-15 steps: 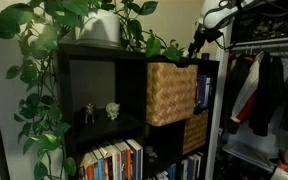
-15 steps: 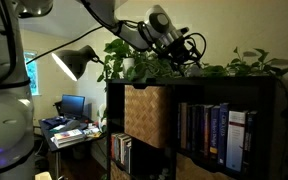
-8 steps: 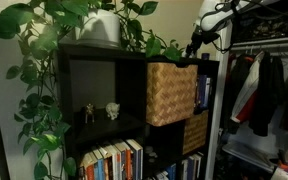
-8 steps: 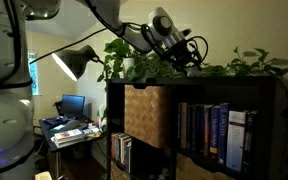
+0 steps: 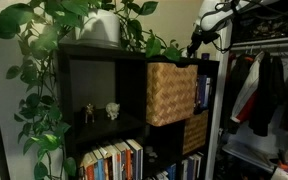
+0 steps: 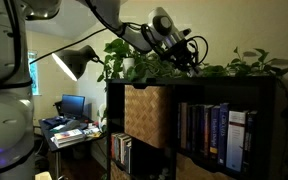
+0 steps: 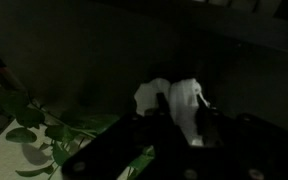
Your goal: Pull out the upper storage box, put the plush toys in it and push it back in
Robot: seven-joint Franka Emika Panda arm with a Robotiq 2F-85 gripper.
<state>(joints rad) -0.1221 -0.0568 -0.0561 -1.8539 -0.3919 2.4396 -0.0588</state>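
Shelving (image 5: 134, 60) in dark wood fills the middle of both exterior views, split into square cubbies. The upper storage box (image 5: 171, 93), a light tan wicker cube, sticks well out of its cubby in the upper right of the shelving in an exterior view, and at centre left in an exterior view (image 6: 144, 113), its woven front facing outward. Below the books beside it, a darker golden woven bin (image 5: 194, 132) sits in the lower cubby. Books (image 6: 219, 125) stand upright in the cubby just beside the box. Two small figurines (image 5: 100, 112) stand in the otherwise dark cubby on the box's other side, with a row of more books (image 5: 112, 160) under them. A leafy plant (image 5: 44, 70) in a white pot (image 5: 104, 28) trails over the top of the shelving and down its side. The gripper (image 6: 189, 60) hangs above the top board of the shelving, among the leaves, higher than the box and apart from it; in an exterior view it shows at the upper right (image 5: 196, 42), above the box's far corner. The wrist view is very dark: a white object (image 7: 179, 100) lies right at the fingers, which come in from the bottom of the frame, with green leaves (image 7: 34, 125) at lower left. Whether the jaws are closed on the white object or merely around it cannot be told. A desk lamp (image 6: 74, 63) and a monitor (image 6: 74, 104) stand at the left in an exterior view, and clothes (image 5: 264, 90) hang at the right in an exterior view.
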